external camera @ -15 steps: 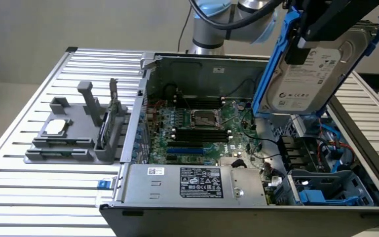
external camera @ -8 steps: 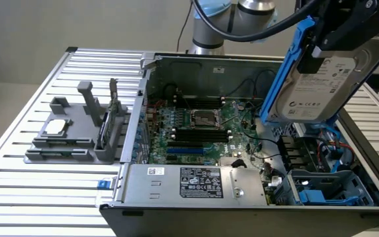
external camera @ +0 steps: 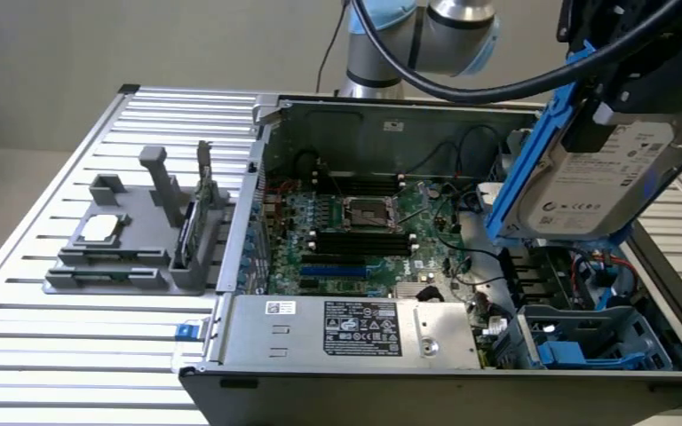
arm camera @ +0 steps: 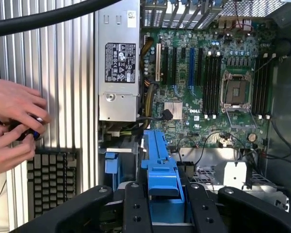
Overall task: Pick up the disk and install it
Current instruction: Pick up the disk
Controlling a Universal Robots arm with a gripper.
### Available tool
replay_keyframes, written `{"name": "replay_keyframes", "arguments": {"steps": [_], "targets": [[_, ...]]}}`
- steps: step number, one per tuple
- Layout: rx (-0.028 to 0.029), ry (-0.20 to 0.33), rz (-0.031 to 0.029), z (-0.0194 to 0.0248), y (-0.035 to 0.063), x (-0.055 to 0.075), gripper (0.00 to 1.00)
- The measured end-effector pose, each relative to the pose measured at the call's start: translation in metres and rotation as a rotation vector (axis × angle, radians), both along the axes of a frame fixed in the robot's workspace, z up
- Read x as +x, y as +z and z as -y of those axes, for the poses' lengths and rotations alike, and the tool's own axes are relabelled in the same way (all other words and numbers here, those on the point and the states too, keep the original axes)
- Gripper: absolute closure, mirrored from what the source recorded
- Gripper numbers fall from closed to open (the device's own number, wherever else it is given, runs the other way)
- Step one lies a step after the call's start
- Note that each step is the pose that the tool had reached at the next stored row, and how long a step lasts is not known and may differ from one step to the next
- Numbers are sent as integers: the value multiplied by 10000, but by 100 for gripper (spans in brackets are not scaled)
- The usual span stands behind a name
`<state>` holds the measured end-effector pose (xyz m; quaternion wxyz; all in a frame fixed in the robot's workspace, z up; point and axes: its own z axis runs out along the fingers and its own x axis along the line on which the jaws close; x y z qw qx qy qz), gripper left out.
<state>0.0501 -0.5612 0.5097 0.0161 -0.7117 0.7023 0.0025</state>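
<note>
tool pinching the flat rectangular silver-grey metal disk, white-labelled and blue-framed, hanging tilted above the open dark metal computer case on the slatted surface. likely stiff, rather heavy and shock-sensitive; the blue plastic side rails seem the safest place to hold.
</note>
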Motion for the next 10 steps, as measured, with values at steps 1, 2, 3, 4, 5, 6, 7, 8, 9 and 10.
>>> {"name": "replay_keyframes", "arguments": {"steps": [1,2,3,4,5,6,7,8,9,10], "targets": [[2,0,1,27,-1,13,67],[-1,0,0,52,0,26,67],[1,0,0,77,0,39,67],[0,0,0,102,0,54,67],[1,-1,0,126,0,70,67],[1,0,1,151,0,90,67],[-1,-1,1,174,0,109,67],[0,-1,0,196,0,128,67],[1,0,0,216,0,150,67],[1,0,0,232,-1,174,67]]}}
